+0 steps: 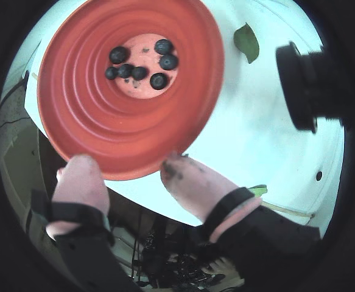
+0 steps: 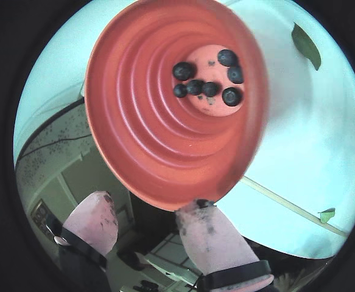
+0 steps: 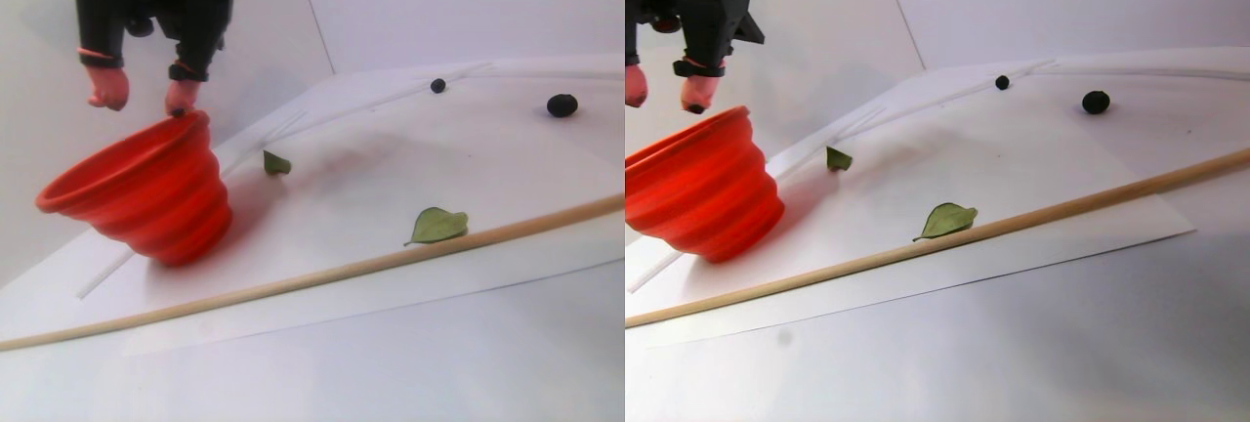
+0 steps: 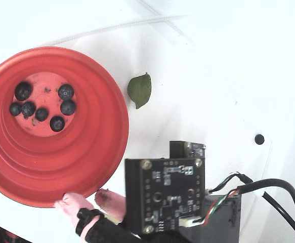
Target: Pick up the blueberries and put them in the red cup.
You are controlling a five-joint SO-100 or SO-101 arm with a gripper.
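Hand: my hand (image 1: 128,170) is empty, its pink fingers (image 1: 192,182) spread apart, one tip at the near rim of the red cup (image 1: 128,121).
Red cup: tilted on the white desk (image 3: 410,148), far left in the stereo pair view.
Blueberries: seven blueberries (image 4: 42,114) lie on the cup's flat bottom.
Leaf: a green leaf (image 4: 139,90) lies just right of the cup in the fixed view.

Bright white table (image 3: 879,344) against plain white wall (image 3: 439,2).

End effector (image 1: 125,171) open; fingers apart
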